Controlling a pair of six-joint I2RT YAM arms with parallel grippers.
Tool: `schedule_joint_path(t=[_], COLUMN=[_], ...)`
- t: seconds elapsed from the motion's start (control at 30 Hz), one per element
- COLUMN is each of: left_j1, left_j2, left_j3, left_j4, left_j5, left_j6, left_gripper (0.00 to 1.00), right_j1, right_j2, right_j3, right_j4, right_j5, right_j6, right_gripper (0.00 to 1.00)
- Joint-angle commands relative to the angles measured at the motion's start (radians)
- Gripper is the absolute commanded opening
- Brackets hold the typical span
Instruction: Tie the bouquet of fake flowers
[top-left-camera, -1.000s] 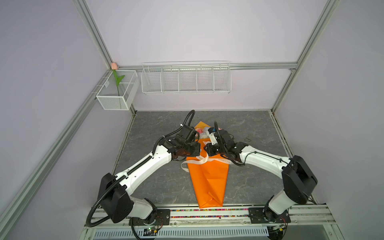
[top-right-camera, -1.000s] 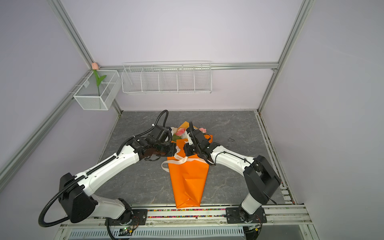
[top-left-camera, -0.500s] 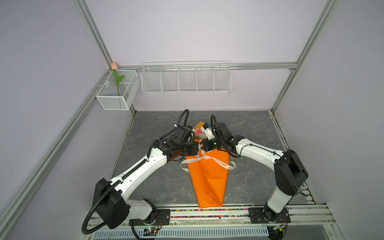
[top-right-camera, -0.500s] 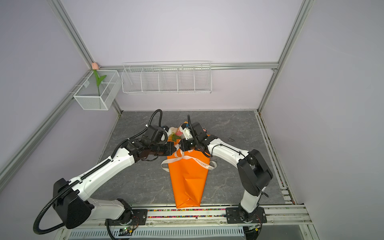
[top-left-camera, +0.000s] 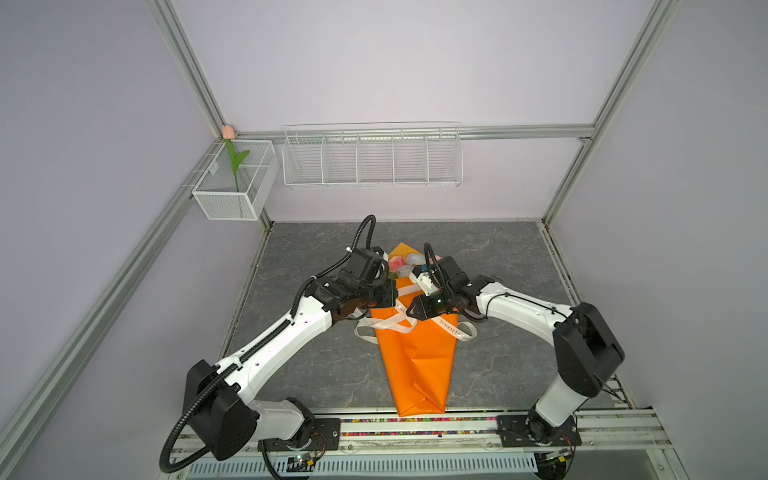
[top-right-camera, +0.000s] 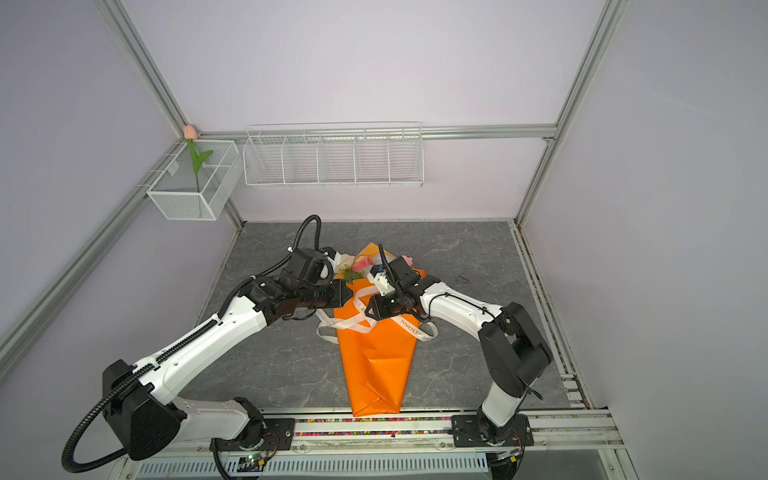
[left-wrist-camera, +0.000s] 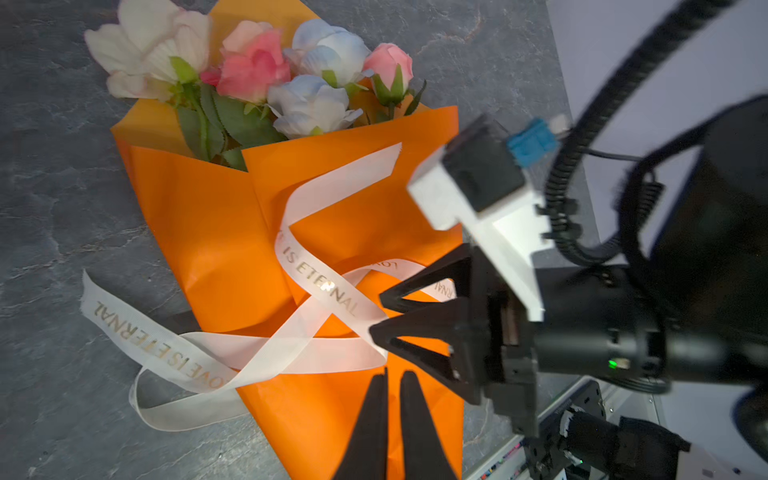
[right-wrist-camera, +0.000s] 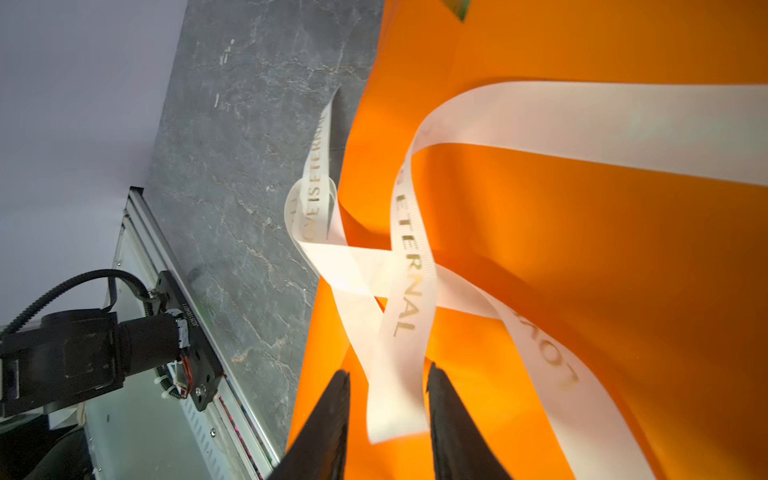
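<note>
I'm seeing the bouquet of fake flowers (left-wrist-camera: 291, 83) lying flat on the dark grey, marble-veined tabletop (top-left-camera: 316, 361), and I'm taking its orange wrapping paper (top-left-camera: 419, 365) as my reference. The wrap is sitting mid-table as a cone. The white, pink and pale blue heads are poking out of its wide end toward the back wall, and its narrow folded end is reaching the front rail (top-left-camera: 415, 428) that carries both arm bases. A white ribbon (top-left-camera: 390, 324) with gold lettering is crossing itself loosely over the wrap's middle and spilling onto the table on both sides. The left gripper (left-wrist-camera: 392, 376) is hovering over the wrap beside that crossing, with its fingers barely parted and nothing between them. The right gripper (right-wrist-camera: 388, 374) is facing it across the wrap with its jaws clearly apart. A ribbon strand is hanging loose in that gap, not pinched. Pale lilac walls (top-left-camera: 374, 62) on aluminium framing (top-left-camera: 187, 62) are enclosing the cell. Beyond the wrap's wide end, a white wire rack (top-left-camera: 372, 158) is hanging on the back wall. Next to it, on the left arm's side, a mesh box (top-left-camera: 232, 199) is holding a single pink tulip (top-left-camera: 228, 132).
</note>
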Motion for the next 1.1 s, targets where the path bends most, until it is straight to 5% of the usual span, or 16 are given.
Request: schedule_joint_path(t=[0.0, 0.1, 0.27, 0.87, 1.07], left_j1=[0.031, 0.039, 0.038, 0.028, 0.028], left_j2=[-0.022, -0.011, 0.072, 0.495, 0.547], left_j3=[-0.051, -0.074, -0.121, 0.149, 0.188], left_j4=[-0.048, -0.050, 0.004, -0.170, -0.192], left_j5=[-0.081, -0.056, 0.033, 0.024, 0.038], left_j6=[-0.012, 0.036, 0.212, 0.498, 0.513], left_gripper=[0.20, 0.33, 0.50, 0.62, 0.56], right_j1=[-0.009, -0.009, -0.010, -0.009, -0.006], right_j2=[-0.038, -0.054, -0.161, -0.256, -0.243], right_j3=[0.009, 0.005, -0.119, -0.257, -0.266], right_j4=[-0.080, -0.136, -0.017, 0.109, 0.152], right_j5=[0.179, 0.285, 0.237, 0.200, 0.176], right_j6=[-0.001, 0.011, 0.001, 0.065, 0.101], right_gripper=[0.30, 0.31, 0.33, 0.37, 0.37])
